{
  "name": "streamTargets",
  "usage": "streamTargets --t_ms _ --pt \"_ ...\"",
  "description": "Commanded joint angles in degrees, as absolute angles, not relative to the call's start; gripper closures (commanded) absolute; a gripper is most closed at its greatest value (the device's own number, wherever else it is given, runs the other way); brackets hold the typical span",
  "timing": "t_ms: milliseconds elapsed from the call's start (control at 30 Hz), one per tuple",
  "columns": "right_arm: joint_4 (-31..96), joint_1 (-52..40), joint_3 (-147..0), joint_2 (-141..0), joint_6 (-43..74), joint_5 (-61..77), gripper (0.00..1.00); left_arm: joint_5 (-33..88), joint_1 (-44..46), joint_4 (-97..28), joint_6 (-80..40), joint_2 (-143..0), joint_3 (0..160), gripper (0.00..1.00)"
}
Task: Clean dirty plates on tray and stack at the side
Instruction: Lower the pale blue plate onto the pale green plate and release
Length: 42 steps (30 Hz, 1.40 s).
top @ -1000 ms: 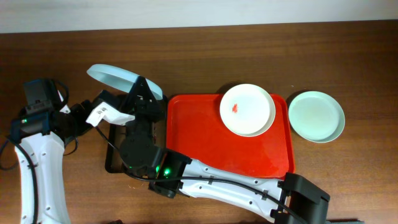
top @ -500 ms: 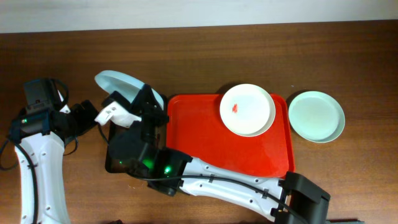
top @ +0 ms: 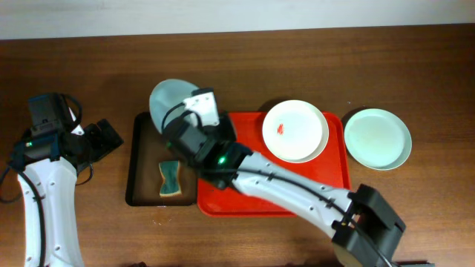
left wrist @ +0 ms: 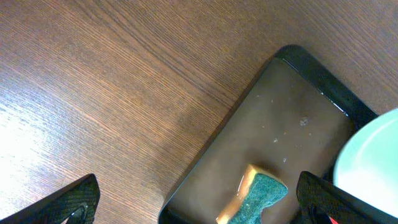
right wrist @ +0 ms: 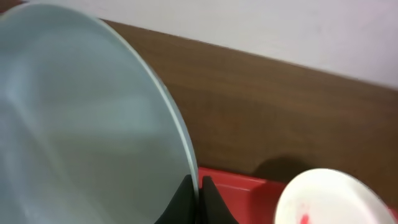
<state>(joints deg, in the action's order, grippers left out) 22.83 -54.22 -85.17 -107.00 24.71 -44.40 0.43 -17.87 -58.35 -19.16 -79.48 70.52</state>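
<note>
My right gripper [right wrist: 199, 194] is shut on the rim of the pale blue plate [right wrist: 81, 124] and holds it tilted on edge. In the overhead view this plate [top: 166, 102] hangs over the back of the brown tray, just left of the red tray [top: 297, 185], with the right gripper [top: 181, 120] at its lower right edge. A white plate [top: 295, 130] with a red smear sits at the red tray's back right. A mint plate [top: 377, 139] lies on the table right of the tray. My left gripper [top: 111, 138] stands open left of the brown tray, holding nothing.
A black-rimmed brown tray [top: 141, 159] holds a green and yellow sponge [top: 171, 179]. In the left wrist view the sponge [left wrist: 258, 196] lies between and beyond the open fingers [left wrist: 74, 199]. My right arm crosses the red tray from back left to front right.
My right arm has swung the pale blue plate to the right, from the brown tray's left toward the red tray, uncovering the sponge. The left arm has stayed put.
</note>
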Motion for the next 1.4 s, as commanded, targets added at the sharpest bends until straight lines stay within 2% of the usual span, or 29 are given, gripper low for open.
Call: streamTargets --t_ms 0,100,200,267,400,633,800,1100,1133,1167,1200,1233,1300,1367 --pt "25.8 -47.8 -85.4 -100.0 29.5 -29.8 0.96 0.2 -18.2 -58.4 -19.7 -78.7 71.4 0.01" --pt "33.0 -38.3 -85.4 -96.6 32.5 -15.7 0.96 0.2 -18.2 -58.4 -19.7 -78.7 71.4 0.01" --pt "42.8 -23.9 -85.4 -96.1 32.4 4.2 0.96 0.2 -18.2 -58.4 -19.7 -78.7 71.4 0.01" --pt "48.8 -15.6 -85.4 -96.1 32.4 8.5 0.96 0.2 -18.2 -58.4 -19.7 -78.7 71.4 0.01" --pt "62.1 2.7 -85.4 -96.1 32.4 9.1 0.96 0.2 -18.2 -58.4 -19.7 -78.7 71.4 0.01" --pt "69.7 23.7 -83.6 -96.1 31.8 2.9 0.96 0.2 -18.2 -58.4 -19.7 -78.7 71.4 0.01" --pt "66.1 28.7 -77.3 -96.2 31.8 -1.4 0.96 0.2 -18.2 -58.4 -19.7 -78.7 71.4 0.01" --pt "54.3 28.9 -67.4 -96.3 32.5 -2.4 0.96 0.2 -18.2 -58.4 -19.7 -78.7 71.4 0.01" --pt "54.2 28.9 -67.4 -96.3 32.5 -2.2 0.87 0.2 -18.2 -58.4 -19.7 -78.7 71.4 0.01" --pt "54.2 28.9 -67.4 -96.3 32.4 -2.0 0.72 0.2 -18.2 -58.4 -19.7 -78.7 71.4 0.01" --pt "54.4 28.9 -67.4 -96.3 32.4 -2.0 0.54 0.2 -18.2 -58.4 -19.7 -78.7 71.4 0.01" --pt "54.8 28.9 -67.4 -96.3 32.4 -1.9 0.27 0.2 -18.2 -58.4 -19.7 -78.7 71.4 0.01" --pt "55.0 28.9 -67.4 -96.4 30.3 0.1 0.17 0.2 -18.2 -58.4 -19.7 -78.7 71.4 0.01" --pt "54.6 28.4 -67.4 -96.6 25.2 4.8 0.16 0.2 -18.2 -58.4 -19.7 -78.7 71.4 0.01"
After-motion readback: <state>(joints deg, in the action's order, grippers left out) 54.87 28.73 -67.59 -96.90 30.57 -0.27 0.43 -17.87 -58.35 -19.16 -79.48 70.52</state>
